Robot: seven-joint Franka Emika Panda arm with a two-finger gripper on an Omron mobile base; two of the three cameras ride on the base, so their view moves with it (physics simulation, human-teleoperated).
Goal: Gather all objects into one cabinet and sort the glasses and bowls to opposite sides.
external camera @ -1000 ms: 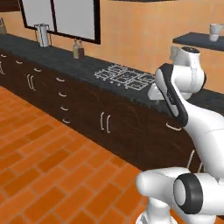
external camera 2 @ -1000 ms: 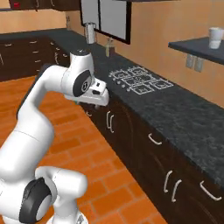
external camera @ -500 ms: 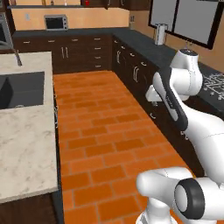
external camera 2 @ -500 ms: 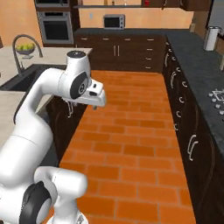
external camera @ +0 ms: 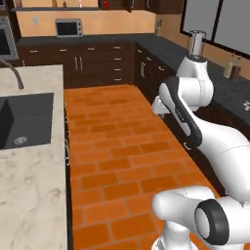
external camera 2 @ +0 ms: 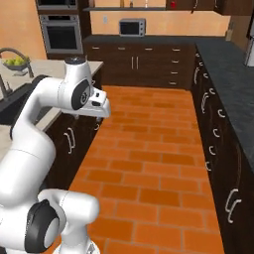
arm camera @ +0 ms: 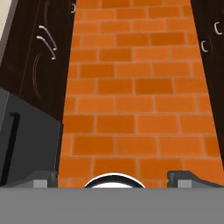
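left base view, arm: the white franka arm with dark joints (external camera: 188, 105) is folded close over its base, probably a compact pose for driving, so that it hits no cabinet.
left base view, task thing: a small red cup (external camera: 106, 4) seems to stand in the open wall cabinet to the right of the high shelf, far from the robot; it is too small to be sure.
left base view, room: orange brick floor (external camera: 112, 151); pale stone island counter (external camera: 27, 180) with a dark sink (external camera: 24, 119); dark counter (external camera: 219, 90) with two small bottles (external camera: 232, 70) and a steel container (external camera: 196, 42).
right base view, arm: the hand hangs beside the island, over the floor, touching nothing.
right base view, room: a built-in oven (external camera 2: 60, 33), dark brown base cabinets with short pale handles (external camera 2: 149, 67), and a bowl of green fruit (external camera 2: 15, 62) on the island.
hand view, pincer: the two dark fingertips (arm camera: 43, 177) of the two-finger gripper (arm camera: 114, 178) stand wide apart, the pincer is open and holds nothing.
hand view, surface: below is only brick floor between cabinet fronts.
judgement: the robot seems to travel between places; the wall cabinet for gathering is not identified here.
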